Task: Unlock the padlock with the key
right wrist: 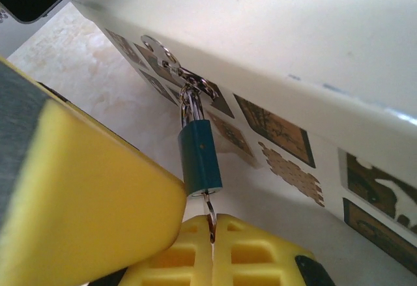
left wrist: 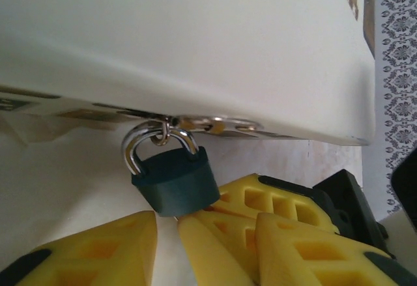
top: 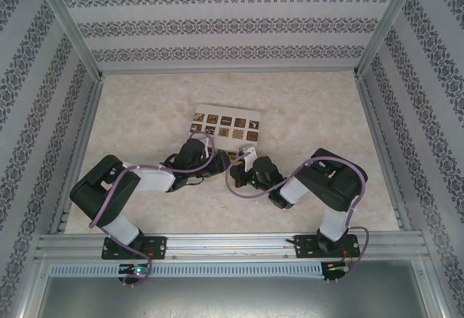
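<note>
overhead looks down; both wrists near padlock [left wrist: 174,182]

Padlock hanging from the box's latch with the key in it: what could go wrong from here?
1. The padlock dangles from the latch of the box, and the left gripper stands open beside it, so turning the key may just swing the whole lock.
2. The right gripper pinches only the key's thin end; it could slip or pull out.
</note>
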`<action>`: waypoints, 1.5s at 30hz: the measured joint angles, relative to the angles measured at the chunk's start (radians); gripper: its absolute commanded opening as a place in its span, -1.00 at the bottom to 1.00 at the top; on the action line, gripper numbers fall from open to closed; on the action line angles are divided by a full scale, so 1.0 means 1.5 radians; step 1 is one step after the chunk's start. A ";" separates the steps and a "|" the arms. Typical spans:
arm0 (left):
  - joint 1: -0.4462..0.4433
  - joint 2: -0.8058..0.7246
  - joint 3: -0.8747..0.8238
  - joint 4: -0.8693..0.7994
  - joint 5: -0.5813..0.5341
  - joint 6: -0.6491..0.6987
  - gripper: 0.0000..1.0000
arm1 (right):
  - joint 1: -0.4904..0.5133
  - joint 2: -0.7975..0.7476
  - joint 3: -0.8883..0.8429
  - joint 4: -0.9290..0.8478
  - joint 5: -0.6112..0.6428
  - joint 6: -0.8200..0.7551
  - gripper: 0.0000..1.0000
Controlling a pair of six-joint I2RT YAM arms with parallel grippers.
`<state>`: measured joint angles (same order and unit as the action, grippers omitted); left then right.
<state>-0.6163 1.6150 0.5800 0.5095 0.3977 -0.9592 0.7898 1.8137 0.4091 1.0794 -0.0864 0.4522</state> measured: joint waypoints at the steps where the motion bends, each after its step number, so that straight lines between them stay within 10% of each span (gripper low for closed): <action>1: 0.000 -0.002 -0.002 0.000 0.001 0.000 -0.04 | 0.000 0.002 -0.001 0.005 0.000 0.003 -1.00; 21: 0.040 -0.242 -0.129 0.001 -0.019 -0.001 0.23 | -0.001 -0.007 -0.014 0.017 -0.025 0.115 -1.00; 45: 0.040 -0.187 -0.195 0.137 -0.034 -0.100 0.22 | 0.009 0.019 -0.035 0.117 -0.049 0.302 -1.00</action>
<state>-0.5560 1.3346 0.2874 0.7147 0.3470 -1.1095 0.8032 1.8416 0.3573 1.2556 -0.1593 0.9054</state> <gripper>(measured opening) 0.614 0.042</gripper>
